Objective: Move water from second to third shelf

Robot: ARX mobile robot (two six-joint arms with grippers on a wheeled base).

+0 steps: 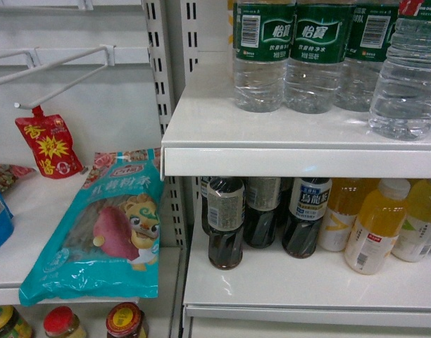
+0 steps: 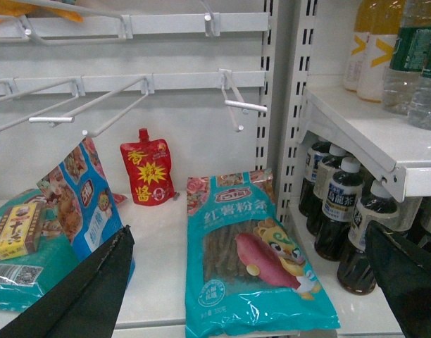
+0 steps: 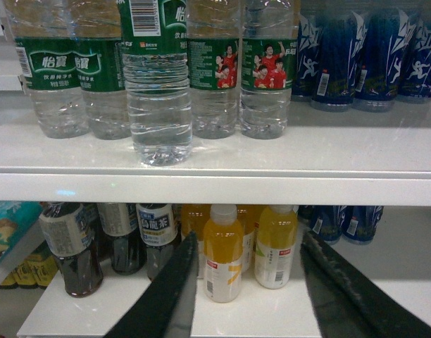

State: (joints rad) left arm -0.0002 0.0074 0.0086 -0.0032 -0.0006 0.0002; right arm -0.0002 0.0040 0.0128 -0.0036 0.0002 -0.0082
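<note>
Below water bottle (image 3: 158, 84), right pincer (image 3: 247, 282) spread, level.

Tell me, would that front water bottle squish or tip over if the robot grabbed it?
The front water bottle looks full, so it is probably heavy for its size and fairly steady. Its thin ribbed plastic may dent slightly under a squeeze. It stands tall near the shelf edge, so a high push could tip it.

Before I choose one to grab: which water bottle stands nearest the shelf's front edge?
The water bottle showing its barcode, forward of the row behind it.
</note>
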